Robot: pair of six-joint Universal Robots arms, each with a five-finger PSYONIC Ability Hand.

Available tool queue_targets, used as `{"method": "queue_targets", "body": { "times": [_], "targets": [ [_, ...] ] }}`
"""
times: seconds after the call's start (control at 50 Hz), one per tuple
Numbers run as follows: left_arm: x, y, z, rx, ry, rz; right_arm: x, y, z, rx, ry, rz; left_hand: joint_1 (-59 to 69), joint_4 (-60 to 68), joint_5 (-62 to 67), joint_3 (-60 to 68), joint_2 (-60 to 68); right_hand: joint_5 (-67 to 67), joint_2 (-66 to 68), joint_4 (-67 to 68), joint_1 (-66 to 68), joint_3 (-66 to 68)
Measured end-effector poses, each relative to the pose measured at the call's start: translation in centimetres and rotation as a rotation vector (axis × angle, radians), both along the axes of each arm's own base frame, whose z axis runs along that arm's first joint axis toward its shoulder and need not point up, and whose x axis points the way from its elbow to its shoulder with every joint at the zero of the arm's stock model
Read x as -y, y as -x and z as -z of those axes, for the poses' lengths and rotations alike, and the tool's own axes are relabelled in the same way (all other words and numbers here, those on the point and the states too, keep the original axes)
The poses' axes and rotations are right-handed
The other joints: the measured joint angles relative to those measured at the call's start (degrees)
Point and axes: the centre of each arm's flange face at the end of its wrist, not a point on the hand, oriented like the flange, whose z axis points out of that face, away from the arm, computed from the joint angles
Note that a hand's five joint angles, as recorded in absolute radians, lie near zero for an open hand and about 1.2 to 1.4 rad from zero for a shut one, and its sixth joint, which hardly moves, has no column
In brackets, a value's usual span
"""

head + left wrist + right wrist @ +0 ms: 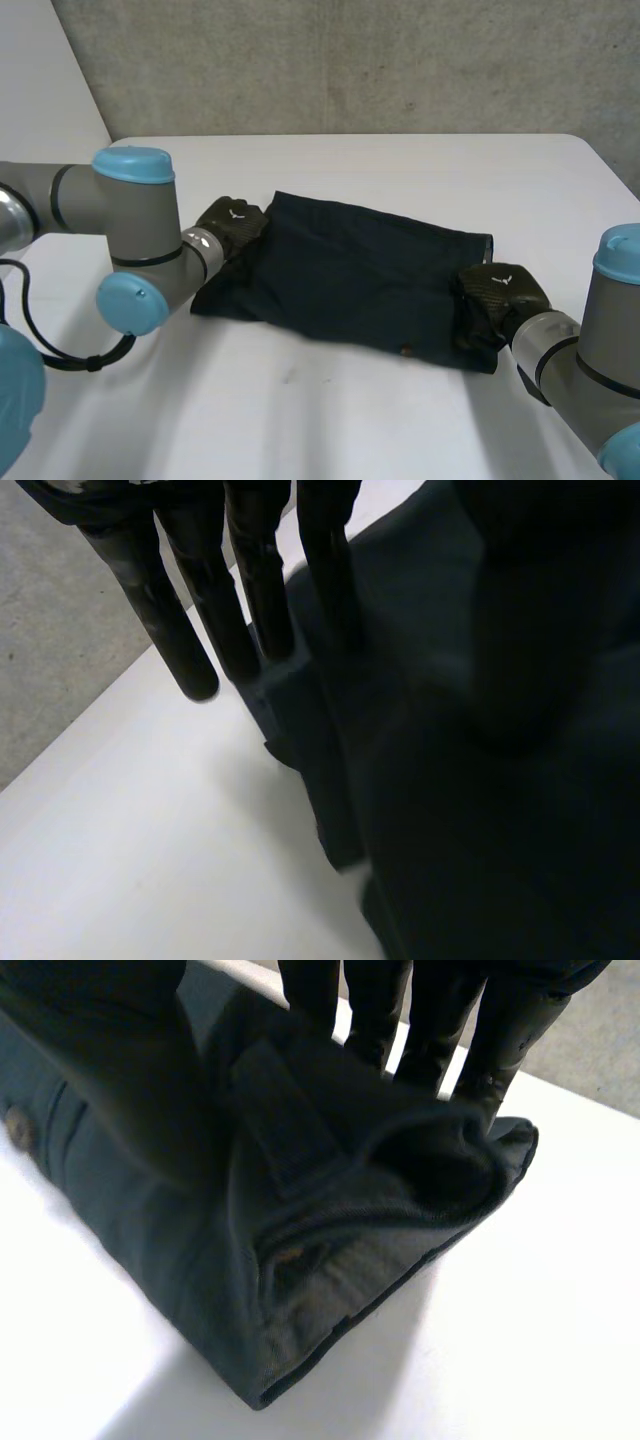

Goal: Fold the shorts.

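Nearest us, our left arm is reaching in from the left, and our left hand is sitting on the far left corner of the shorts — its straight fingers are pinching the cloth's edge against the thumb. We are seeing the dark navy shorts lying folded across the middle of the white tabletop. At their right end, our right hand is gripping a raised fold — fingers behind it, thumb in front.
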Motion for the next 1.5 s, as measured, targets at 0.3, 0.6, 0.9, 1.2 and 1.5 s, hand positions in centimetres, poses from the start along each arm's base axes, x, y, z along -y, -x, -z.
{"method": "queue_targets", "body": {
  "times": [0.3, 0.6, 0.9, 1.2, 1.5],
  "targets": [
    [-3.8, -0.7, -4.1, 0.010, -0.004, -0.022, -1.1, -0.2, -4.3, -0.189, 0.248, -0.145, 22.3, 28.4, 26.3, 28.3, 27.2, 2.7, 1.4, 2.5, 1.0, 2.5],
    [-9.2, -3.4, -7.9, -0.026, 0.095, -0.018, -4.7, -1.0, -4.4, -0.475, 0.458, -0.548, -32.7, -27.9, -26.3, -27.2, -28.9, 2.4, -3.0, -2.7, 0.8, -0.1],
    [-6.4, 0.0, -2.8, 0.015, 0.043, 0.064, -6.0, -0.8, -4.5, -0.462, 0.418, -0.612, -32.5, -28.1, -26.3, -27.3, -29.2, -0.8, -5.8, -5.4, -2.8, -3.3],
    [-3.9, 1.9, 0.3, 0.056, -0.017, 0.086, -6.5, -0.6, -5.2, -0.452, 0.446, -0.597, 13.3, 13.7, 13.3, 13.8, 13.6, -1.1, -5.8, -5.4, -2.8, -3.3],
    [-6.0, 1.1, -4.9, 0.026, -0.017, 0.073, -3.0, 0.4, -7.9, -0.263, 0.401, -0.396, 21.8, 28.4, 26.1, 28.3, 27.3, -1.3, -5.8, -5.5, -2.8, -3.3]
  ]
}}
